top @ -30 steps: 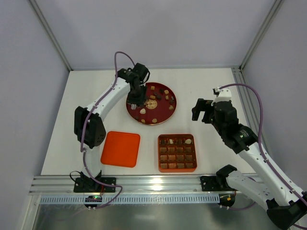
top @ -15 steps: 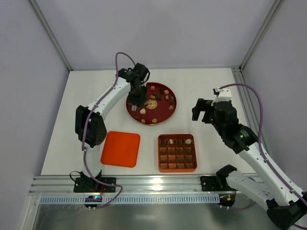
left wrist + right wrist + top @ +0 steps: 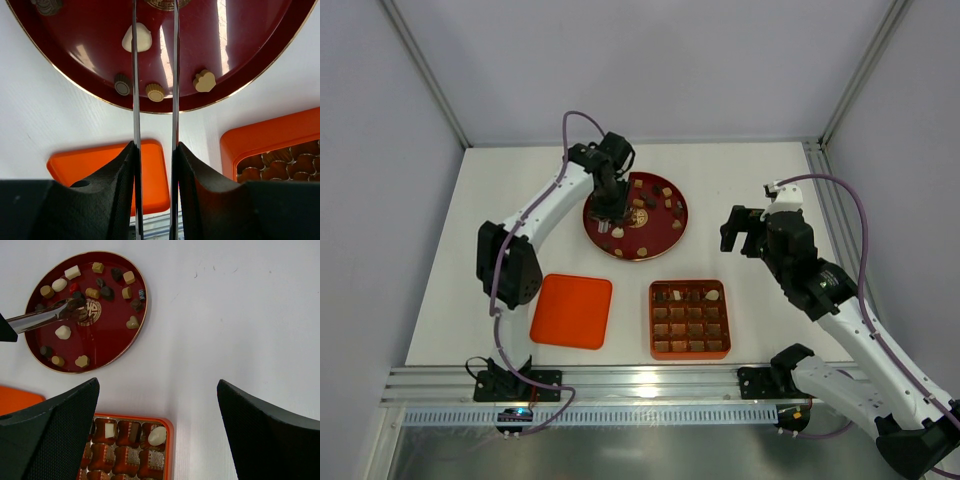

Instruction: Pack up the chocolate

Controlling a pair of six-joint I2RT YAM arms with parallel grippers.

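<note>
We see a white tabletop [image 3: 740,180] carrying everything. Toward its far side sits a round dark red plate [image 3: 658,236] with a thin gold rim. Nearer the arms lies the orange-red gridded tray [image 3: 651,320], and left of it, apart, the flat orange-red lid [image 3: 571,311].

The right end effector [image 3: 743,236] hovers above bare tabletop to the right of the plate, spread wide with nothing in it. The left end effector [image 3: 604,222] reaches down over the left half of the plate. Its long thin metal fingers [image 3: 134,75] run parallel with a narrow gap, and we cannot tell whether the tips pinch anything.

Most of the chocolate [image 3: 63,332] lies scattered on the plate as cream, caramel and dark pieces, and a few pieces sit in the tray's far row. A gold emblem [image 3: 92,310] marks the plate's centre, but its characters are too small for us to read.
</note>
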